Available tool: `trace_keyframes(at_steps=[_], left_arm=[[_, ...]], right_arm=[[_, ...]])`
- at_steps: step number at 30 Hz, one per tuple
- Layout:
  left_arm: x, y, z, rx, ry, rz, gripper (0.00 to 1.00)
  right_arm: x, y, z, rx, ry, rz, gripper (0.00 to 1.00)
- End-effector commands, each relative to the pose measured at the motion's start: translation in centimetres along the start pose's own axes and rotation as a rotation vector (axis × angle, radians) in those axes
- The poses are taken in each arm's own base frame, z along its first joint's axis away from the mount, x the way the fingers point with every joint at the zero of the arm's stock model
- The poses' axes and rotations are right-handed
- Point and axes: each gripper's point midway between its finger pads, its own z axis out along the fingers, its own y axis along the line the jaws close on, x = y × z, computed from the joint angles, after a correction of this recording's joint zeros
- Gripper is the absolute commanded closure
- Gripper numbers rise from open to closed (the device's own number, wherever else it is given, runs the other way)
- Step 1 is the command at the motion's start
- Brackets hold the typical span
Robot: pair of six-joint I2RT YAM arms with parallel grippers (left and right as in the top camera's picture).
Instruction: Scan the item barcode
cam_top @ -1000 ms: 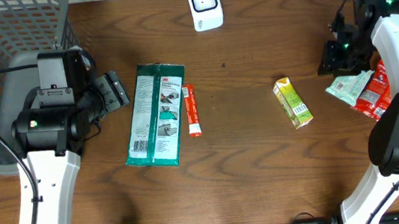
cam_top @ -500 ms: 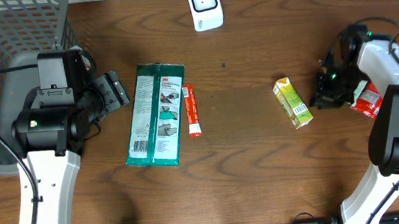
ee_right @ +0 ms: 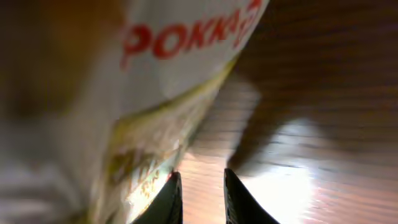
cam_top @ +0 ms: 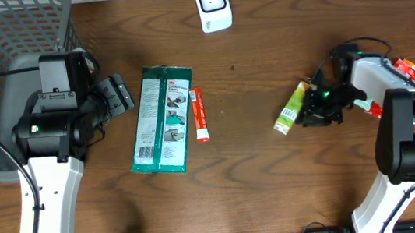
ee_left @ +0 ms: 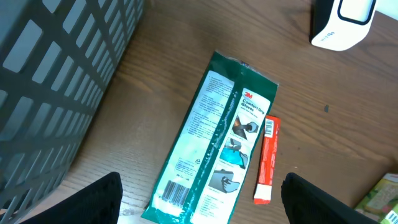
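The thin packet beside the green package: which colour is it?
Packet: orange-red, best in left wrist view.

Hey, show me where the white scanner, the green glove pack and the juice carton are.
white scanner [cam_top: 212, 4], overhead view, on its front face.
green glove pack [ee_left: 216, 148], left wrist view, at the middle of the pack.
juice carton [cam_top: 291, 108], overhead view, midway along its yellow-green side.
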Motion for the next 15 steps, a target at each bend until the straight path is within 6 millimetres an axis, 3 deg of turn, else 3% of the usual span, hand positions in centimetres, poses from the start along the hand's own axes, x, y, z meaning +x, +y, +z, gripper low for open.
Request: trace_keyframes(at_steps=[1,15], left_arm=[[-0.5,0.0,-0.5,-0.001,-0.018,-0.003,0.17],[-0.5,0.0,-0.5,0.000,-0.018,-0.003,0.18]], right_arm=[[0.6,1.8,0.9,-0.023,0.023,-0.025,0.85],[-0.6,3.0,1.3,-0.033,-0.029,-0.021,0.91]])
